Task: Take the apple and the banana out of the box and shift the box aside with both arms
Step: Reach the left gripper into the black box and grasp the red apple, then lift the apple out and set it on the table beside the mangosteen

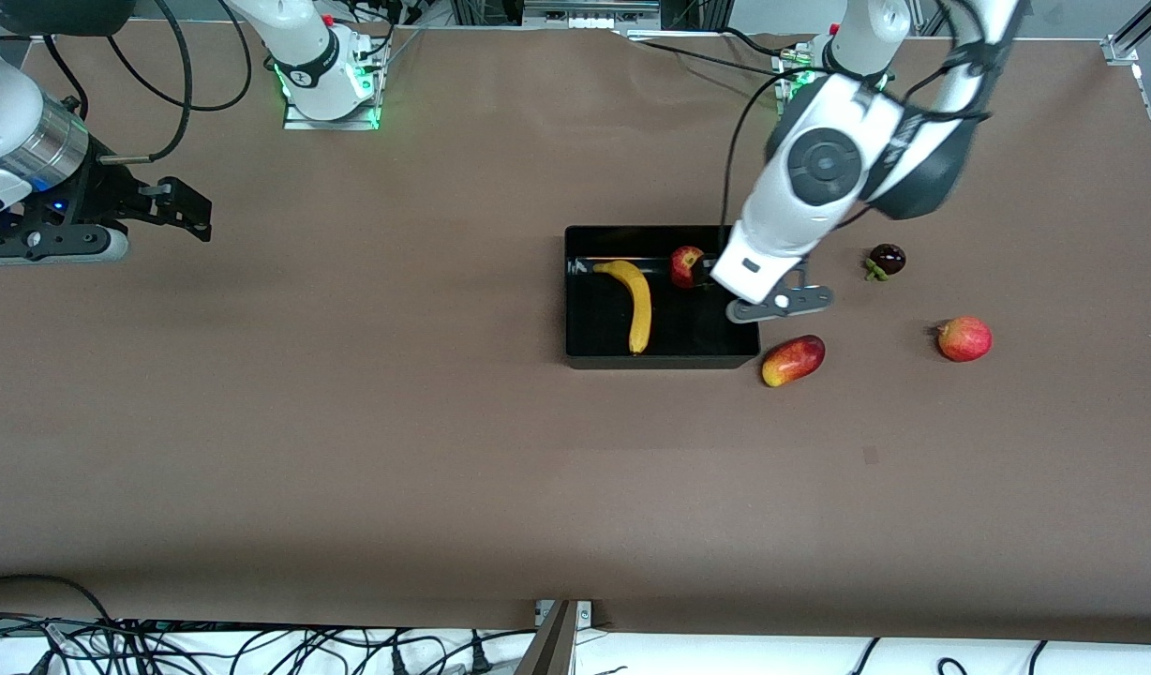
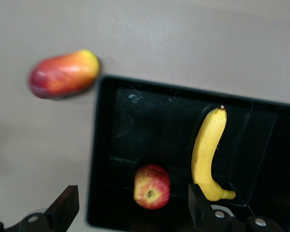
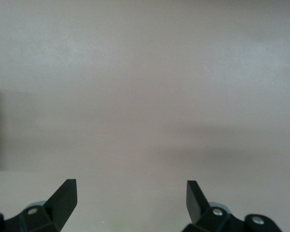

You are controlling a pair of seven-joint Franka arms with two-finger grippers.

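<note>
The right gripper (image 1: pixel 196 214) waits over bare table (image 1: pixel 351 422) at the right arm's end, its fingers (image 3: pixel 63 195) spread apart and holding nothing. The black box (image 1: pixel 575 309) holds the banana (image 1: pixel 636 302) and the apple (image 1: pixel 686 266). The left gripper (image 1: pixel 725 281) hangs over the box's end wall, directly above the apple, fingers (image 2: pixel 199 205) apart and empty; a mango (image 1: pixel 793 360), a dark fruit (image 1: pixel 886 260) and another red fruit (image 1: pixel 964 338) lie outside the box nearby.

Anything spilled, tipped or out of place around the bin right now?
Nothing stands out. The banana and apple lie inside the black bin; the left pincer is over it, open and empty. The right pincer waits, open.
</note>
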